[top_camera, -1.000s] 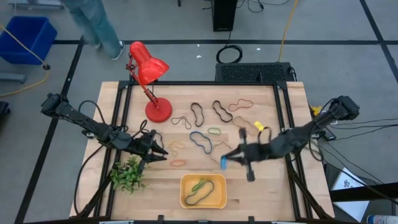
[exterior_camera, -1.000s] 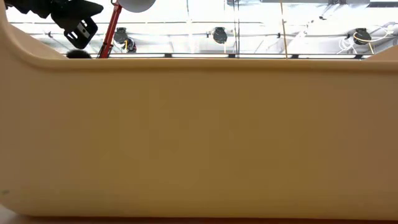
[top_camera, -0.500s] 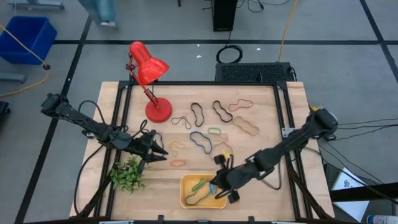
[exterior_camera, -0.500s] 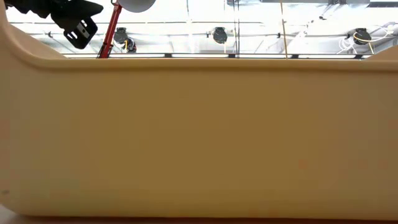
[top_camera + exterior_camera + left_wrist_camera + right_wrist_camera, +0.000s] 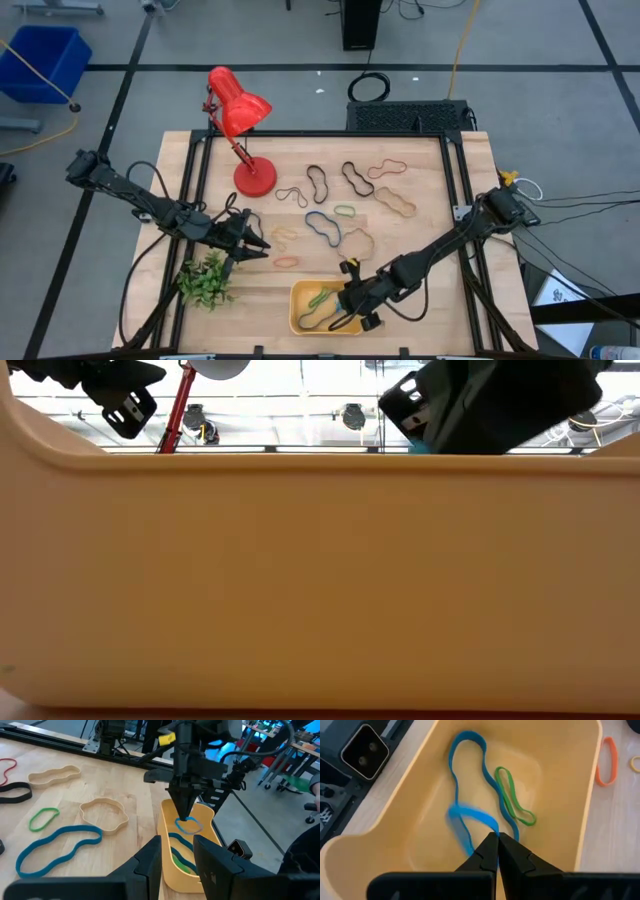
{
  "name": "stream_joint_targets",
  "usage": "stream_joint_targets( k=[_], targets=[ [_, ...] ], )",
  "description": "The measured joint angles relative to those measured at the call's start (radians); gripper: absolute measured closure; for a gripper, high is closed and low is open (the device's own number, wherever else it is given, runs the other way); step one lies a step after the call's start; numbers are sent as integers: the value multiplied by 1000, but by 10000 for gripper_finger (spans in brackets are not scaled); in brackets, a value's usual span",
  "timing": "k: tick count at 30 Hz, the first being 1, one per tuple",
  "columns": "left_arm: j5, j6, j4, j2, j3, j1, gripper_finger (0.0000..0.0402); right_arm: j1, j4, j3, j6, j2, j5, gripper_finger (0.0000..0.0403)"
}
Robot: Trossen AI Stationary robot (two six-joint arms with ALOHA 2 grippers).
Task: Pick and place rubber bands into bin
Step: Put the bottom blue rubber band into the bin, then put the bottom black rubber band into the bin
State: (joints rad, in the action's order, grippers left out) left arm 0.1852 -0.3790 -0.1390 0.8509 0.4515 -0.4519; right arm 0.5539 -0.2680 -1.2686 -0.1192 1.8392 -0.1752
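Right gripper [image 5: 497, 840] over bin [image 5: 296, 310] at table's front edge, clenched on small blue band [image 5: 470, 817] (walls close); left gripper [image 5: 262, 247] part-open, empty.

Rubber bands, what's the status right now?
Right gripper shut on small blue band, over the bin. Left gripper waits by plant. Nothing in the way.

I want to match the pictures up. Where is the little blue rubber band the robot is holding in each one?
High view: hidden under the right gripper, over the bin.
Low view: not visible; the bin's wall fills it.
Left wrist view: small blue rubber band hanging from the gripper's tips.
Right wrist view: blurred blue loop at the fingertips.
Shared landmark: the bin.
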Motion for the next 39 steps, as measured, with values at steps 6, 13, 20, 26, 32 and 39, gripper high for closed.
stream_joint_targets(
  k=[6,13,20,26,32,39],
  targets=[
    [0,-1,0,0,0,0,282,0,3,0,0,2,-2,402],
    [0,0,0,0,0,0,282,-2,4,0,0,2,-3,389],
    [0,7,0,0,0,0,282,-2,5,0,-7,2,-3,385],
    [0,6,0,0,0,0,282,-2,5,0,-48,2,-4,349],
    [0,11,0,0,0,0,282,-2,5,0,-81,-1,-4,284],
    [-1,-50,-10,0,0,3,282,-4,-10,2,-113,-137,-108,243]
  ],
)
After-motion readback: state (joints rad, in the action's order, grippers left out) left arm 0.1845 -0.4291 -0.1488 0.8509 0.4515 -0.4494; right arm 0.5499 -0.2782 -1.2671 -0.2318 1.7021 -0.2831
